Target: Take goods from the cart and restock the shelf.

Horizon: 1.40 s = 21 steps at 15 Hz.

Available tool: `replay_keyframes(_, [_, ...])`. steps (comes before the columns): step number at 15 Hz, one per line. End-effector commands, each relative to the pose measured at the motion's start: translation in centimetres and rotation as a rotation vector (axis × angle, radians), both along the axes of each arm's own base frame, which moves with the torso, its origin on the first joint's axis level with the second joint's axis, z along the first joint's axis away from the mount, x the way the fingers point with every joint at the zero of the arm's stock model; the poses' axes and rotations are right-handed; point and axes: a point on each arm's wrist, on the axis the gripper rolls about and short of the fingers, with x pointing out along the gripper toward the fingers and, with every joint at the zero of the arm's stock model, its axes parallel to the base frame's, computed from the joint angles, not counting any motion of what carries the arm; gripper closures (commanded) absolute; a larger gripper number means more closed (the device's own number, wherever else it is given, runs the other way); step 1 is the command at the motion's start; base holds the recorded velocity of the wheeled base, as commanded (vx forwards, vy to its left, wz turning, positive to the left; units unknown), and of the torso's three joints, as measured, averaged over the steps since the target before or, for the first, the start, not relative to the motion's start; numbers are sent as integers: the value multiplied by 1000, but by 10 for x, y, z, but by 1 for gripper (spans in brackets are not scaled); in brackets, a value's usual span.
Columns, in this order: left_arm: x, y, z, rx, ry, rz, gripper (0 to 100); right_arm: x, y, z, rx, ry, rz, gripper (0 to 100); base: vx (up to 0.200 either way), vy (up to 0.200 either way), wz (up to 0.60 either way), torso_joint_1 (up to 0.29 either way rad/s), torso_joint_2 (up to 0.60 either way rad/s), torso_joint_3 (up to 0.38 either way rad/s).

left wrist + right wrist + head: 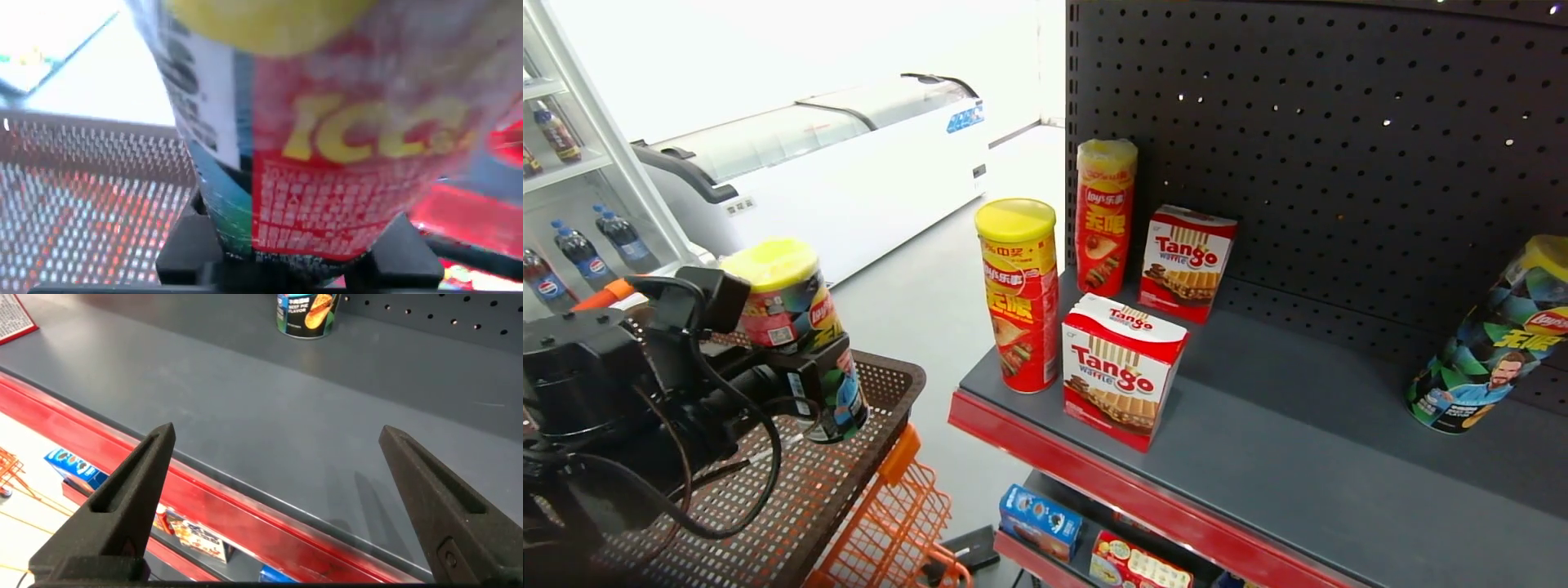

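My left gripper (827, 382) is shut on a chips can (784, 294) with a yellow lid, held upright above the brown mesh cart basket (882, 392). In the left wrist view the can (327, 147) stands between the gripper (298, 253) fingers. The dark shelf board (1298, 425) carries two red chips cans (1021, 294), two red wafer boxes (1119, 380) and a dark chips can (1490, 339) leaning at the far right. My right gripper (276, 433) is open over the shelf's red front edge (245, 502), with the dark can (306, 314) beyond it.
A white chest freezer (833, 155) and a drinks fridge (572, 204) stand behind the cart. The orange cart frame (907, 506) sits close to the shelf's left end. Boxed goods (1039, 519) lie on the lower shelf. Bare shelf board lies between the wafer boxes and the dark can.
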Motion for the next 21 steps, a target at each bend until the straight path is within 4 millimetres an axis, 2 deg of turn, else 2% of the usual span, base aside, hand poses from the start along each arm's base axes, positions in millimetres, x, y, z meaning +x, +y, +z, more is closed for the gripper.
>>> replay_keyframes(1, [-23,-10,28,7,-116,-56,100,0,0,0,-1,0,0,0,0,0,0,0,0,0])
replay_keyframes(3, [-22,-12,30,8,-126,-71,100,0,0,0,-1,2,0,0,0,0,0,0,0,0])
replay_keyframes(5, [-37,-31,34,33,-164,-204,100,0,0,0,-1,2,0,0,0,0,0,0,0,0])
replay_keyframes(10, [-49,-55,36,-9,-164,-371,100,0,0,0,-1,2,0,0,0,0,0,0,0,0])
replay_keyframes(13, [-59,-57,38,-35,-169,-505,100,0,0,0,-1,2,0,0,0,0,0,0,0,0])
replay_keyframes(21, [-68,-67,32,-32,-115,-650,100,0,0,0,-1,2,0,0,0,0,0,0,0,0])
